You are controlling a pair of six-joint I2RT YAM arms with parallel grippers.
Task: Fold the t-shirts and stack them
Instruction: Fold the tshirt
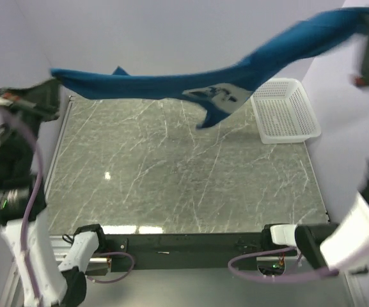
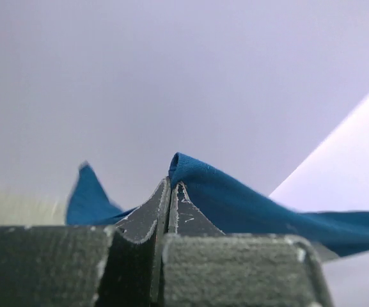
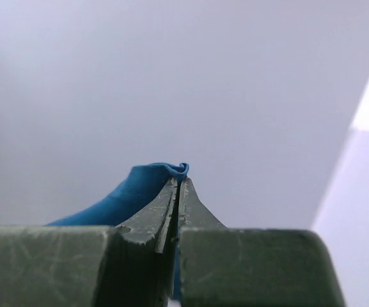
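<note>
Top cam sits high behind the arm bases (image 1: pixel 88 246), looking down over the whole table (image 1: pixel 171 185). Wrist cams hug the left gripper (image 2: pixel 171 190) and right gripper (image 3: pixel 178 187) super close, facing blank wall (image 2: pixel 171 70); all three share the blue t-shirt (image 1: pixel 165 85).

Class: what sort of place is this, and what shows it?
Likely a robotics lab cell: pale walls, marble-patterned table, left end effector and right end effector holding a blue t-shirt.

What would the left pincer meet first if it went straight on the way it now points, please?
Shut on a fold of the t-shirt, the left pincer faces only the plain pale wall; that probably comes first, though its distance is unclear.
</note>
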